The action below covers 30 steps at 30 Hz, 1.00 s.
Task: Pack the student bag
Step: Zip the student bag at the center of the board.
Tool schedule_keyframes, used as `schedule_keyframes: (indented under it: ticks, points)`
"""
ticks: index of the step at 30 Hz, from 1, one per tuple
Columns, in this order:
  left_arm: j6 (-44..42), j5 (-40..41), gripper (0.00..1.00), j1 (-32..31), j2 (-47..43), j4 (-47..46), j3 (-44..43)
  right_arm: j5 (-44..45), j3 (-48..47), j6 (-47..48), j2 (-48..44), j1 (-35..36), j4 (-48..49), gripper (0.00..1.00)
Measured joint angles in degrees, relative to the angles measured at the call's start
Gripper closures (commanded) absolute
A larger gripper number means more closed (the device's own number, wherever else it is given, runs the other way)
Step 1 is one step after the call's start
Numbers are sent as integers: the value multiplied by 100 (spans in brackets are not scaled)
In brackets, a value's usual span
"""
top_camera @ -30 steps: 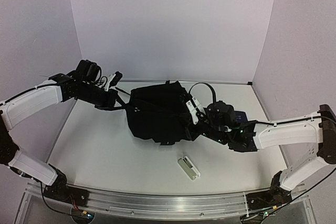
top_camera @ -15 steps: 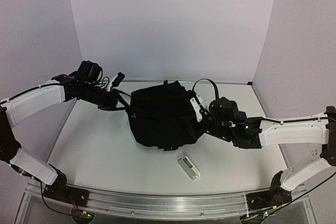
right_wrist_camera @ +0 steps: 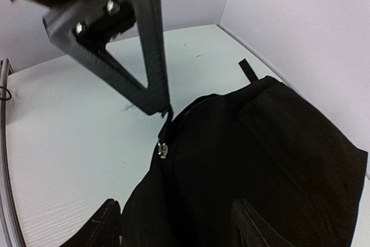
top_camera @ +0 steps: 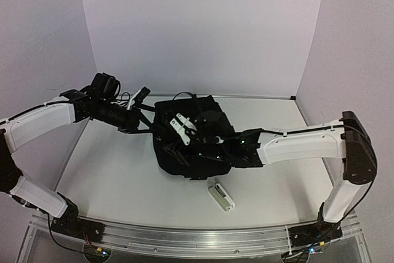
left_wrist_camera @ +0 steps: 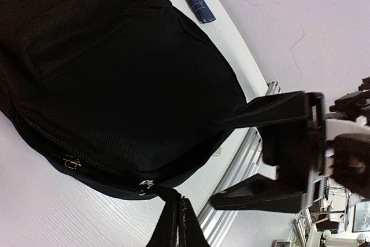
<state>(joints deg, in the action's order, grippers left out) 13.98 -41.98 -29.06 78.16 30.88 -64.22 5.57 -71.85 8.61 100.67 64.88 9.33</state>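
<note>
The student bag (top_camera: 196,143) is a large black fabric backpack lying flat mid-table. My left gripper (top_camera: 142,97) is at its left end, shut on a black fabric tab (left_wrist_camera: 163,203) beside a metal zipper slider (left_wrist_camera: 144,185). In the left wrist view the left gripper (left_wrist_camera: 180,231) shows its jaws pressed together on that tab. My right gripper (top_camera: 178,133) reaches across the bag's top, open. In the right wrist view the right gripper (right_wrist_camera: 176,229) has bag fabric (right_wrist_camera: 272,143) under the gap between its jaws, and a slider (right_wrist_camera: 163,150) lies just ahead.
A small white case (top_camera: 221,197) lies on the table in front of the bag. A small navy item (left_wrist_camera: 200,7) lies on the table to the right of the bag. Purple walls close in the back and sides. A metal rail (top_camera: 184,236) runs along the near edge.
My right gripper has opened and its arm has swung left, from the bag's right side across its top. The left arm stays put, still gripping the tab.
</note>
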Motion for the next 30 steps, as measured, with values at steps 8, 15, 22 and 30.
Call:
schedule_keyframes:
  ticks: [8, 15, 22, 30]
  points:
    - [110, -2, 100, 0, -125, -98, 121, 332, -510, 332, 929, 42, -144, 75]
    - [413, 332, 100, 0, -286, -379, 296, 579, -569, 400, 1011, 53, -173, 100]
    - [969, 1361, 100, 109, -304, -725, 700, 638, 50, 110, 520, 68, 12, 100]
    - [1413, 1003, 100, 384, -8, -1598, 852, 538, 902, -457, -362, 78, 203, 100]
